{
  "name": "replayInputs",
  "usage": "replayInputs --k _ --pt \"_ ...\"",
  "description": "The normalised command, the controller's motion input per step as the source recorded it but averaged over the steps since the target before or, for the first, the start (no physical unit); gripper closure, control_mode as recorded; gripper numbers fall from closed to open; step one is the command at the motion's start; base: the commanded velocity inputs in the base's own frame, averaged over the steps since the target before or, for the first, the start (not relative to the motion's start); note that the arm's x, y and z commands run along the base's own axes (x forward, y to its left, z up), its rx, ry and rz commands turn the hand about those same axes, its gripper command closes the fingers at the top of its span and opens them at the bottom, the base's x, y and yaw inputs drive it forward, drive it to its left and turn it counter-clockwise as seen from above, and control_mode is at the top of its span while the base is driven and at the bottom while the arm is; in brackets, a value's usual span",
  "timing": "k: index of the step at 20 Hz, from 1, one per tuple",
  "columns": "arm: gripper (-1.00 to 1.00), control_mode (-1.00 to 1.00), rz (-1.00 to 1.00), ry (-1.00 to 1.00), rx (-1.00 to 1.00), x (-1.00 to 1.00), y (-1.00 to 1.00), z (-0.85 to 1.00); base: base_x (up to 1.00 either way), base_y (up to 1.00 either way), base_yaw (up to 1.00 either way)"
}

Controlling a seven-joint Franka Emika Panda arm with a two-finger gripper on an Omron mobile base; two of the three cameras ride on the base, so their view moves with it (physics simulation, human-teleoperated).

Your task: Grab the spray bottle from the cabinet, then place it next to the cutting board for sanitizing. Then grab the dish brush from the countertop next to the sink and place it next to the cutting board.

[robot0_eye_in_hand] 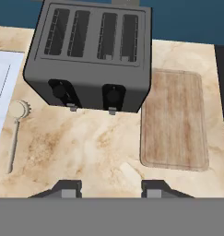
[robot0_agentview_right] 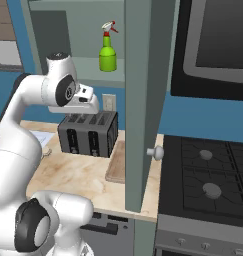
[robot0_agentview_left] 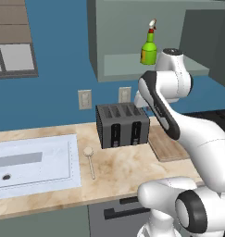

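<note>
The green spray bottle (robot0_agentview_left: 149,48) (robot0_agentview_right: 108,52) stands upright on the shelf of the open cabinet (robot0_agentview_left: 128,69). On the countertop (robot0_agentview_left: 123,166) the wooden cutting board (robot0_agentview_left: 167,146) (robot0_eye_in_hand: 174,120) lies flat just right of the toaster. The pale dish brush (robot0_agentview_left: 90,159) (robot0_eye_in_hand: 16,131) rests between the sink (robot0_agentview_left: 30,162) and the toaster, head pointing away from the front edge. My gripper (robot0_eye_in_hand: 111,186) (robot0_agentview_right: 88,107) hangs above the toaster's front, pointing down at the counter, well below the bottle. Its fingers stand apart with nothing between them.
A dark four-slot toaster (robot0_agentview_left: 121,125) (robot0_eye_in_hand: 90,55) stands against the wall under the cabinet. The open cabinet door (robot0_agentview_right: 143,100) juts out over the counter's right end. A black stove (robot0_agentview_right: 208,175) lies to the right, with a microwave (robot0_agentview_right: 213,40) above it.
</note>
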Motion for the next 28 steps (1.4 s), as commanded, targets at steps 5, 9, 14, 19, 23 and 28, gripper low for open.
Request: replayInputs --k 5,9,14,19,23,28 --pt "-1.0 -1.0 0.0 0.0 0.0 -0.05 0.0 0.0 0.0 0.0 0.0" --pt "-1.0 -1.0 0.03 0.0 0.0 -0.32 0.03 0.0 0.0 0.0 0.0" --pt "-1.0 -1.0 0.01 -0.18 0.0 -0.61 0.0 0.01 0.0 0.0 0.0" --pt "-1.0 -1.0 0.0 -0.53 0.0 -0.71 0.0 0.18 0.0 0.0 0.0" --pt "-1.0 -1.0 0.0 -0.63 0.0 -0.58 0.0 0.46 0.0 0.0 0.0" --pt "-1.0 -1.0 0.0 -0.39 0.02 -0.34 -0.12 0.65 0.0 0.0 0.0"
